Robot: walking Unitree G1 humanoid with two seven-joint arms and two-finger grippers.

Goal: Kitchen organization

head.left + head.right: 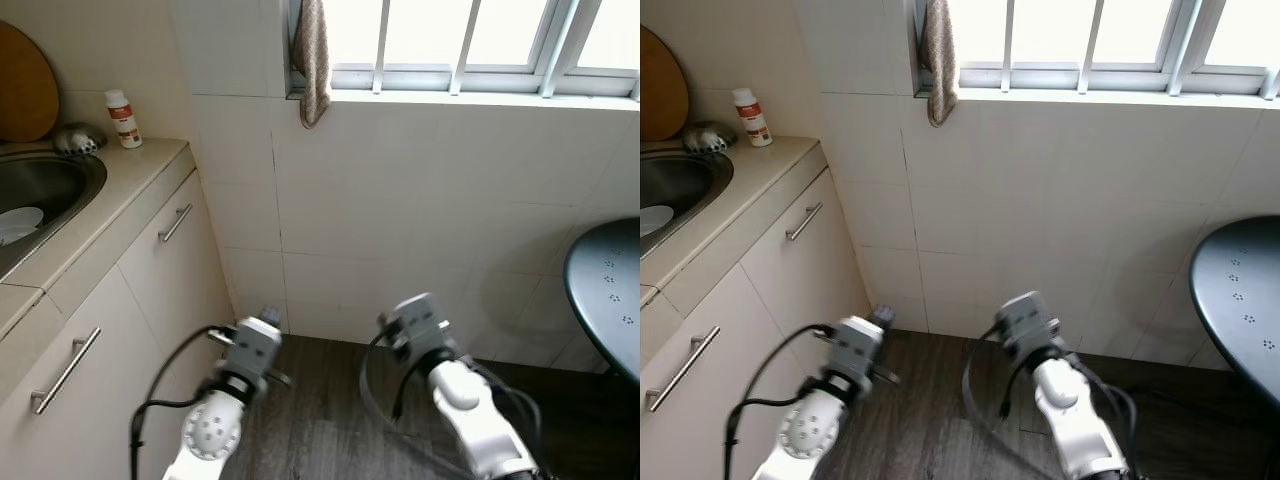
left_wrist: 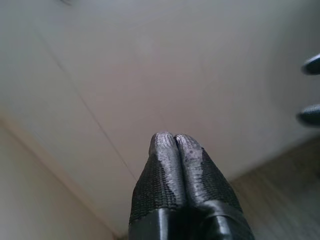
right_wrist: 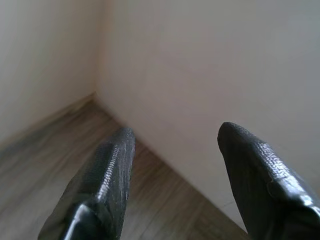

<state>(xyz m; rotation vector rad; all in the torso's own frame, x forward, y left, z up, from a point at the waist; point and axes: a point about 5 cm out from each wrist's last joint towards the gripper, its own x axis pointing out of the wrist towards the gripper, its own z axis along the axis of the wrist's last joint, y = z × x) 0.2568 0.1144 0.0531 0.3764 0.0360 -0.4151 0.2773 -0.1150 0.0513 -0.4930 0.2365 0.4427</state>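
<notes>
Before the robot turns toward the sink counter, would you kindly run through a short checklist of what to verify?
1. Left end effector empty, fingers shut together: ok.
2. Right end effector empty, fingers apart: ok.
3. Both arms held low over the dark wood floor, touching no cabinet: ok.
4. Small white bottle with red label upright at the beige counter's back: ok.
5. Round dark metal table close on the right: not ok, watch the swing.
6. Contents of the steel sink: a white dish.
</notes>
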